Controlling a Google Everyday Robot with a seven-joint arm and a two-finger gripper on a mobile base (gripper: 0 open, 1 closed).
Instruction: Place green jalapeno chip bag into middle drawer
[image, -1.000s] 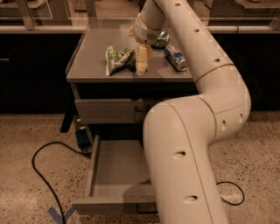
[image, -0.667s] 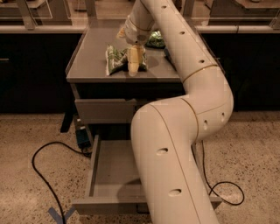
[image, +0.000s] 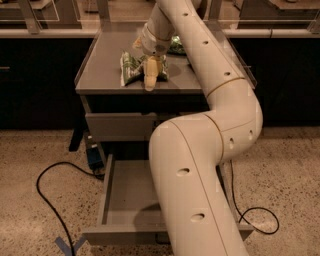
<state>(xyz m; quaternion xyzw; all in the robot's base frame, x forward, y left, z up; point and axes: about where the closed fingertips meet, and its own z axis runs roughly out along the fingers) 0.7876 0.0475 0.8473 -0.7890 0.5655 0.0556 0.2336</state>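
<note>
The green jalapeno chip bag (image: 130, 68) lies on the grey cabinet top (image: 102, 60), light green and white, pinched in the middle. My gripper (image: 151, 75) hangs at the bag's right end, low over the top and close to or touching it. The middle drawer (image: 125, 192) stands pulled out below, its long shallow tray bare where it shows. My arm crosses the drawer's right half and hides part of its handle.
A dark green shiny packet (image: 176, 46) lies at the back of the top, partly behind my arm. The top drawer (image: 117, 126) is closed. A black cable (image: 47, 192) and a blue object (image: 94, 157) lie on the floor to the left of the drawer.
My gripper has moved left and toward the front edge, from beside the bag to its right end. The arm swung with it and now hides the can.
</note>
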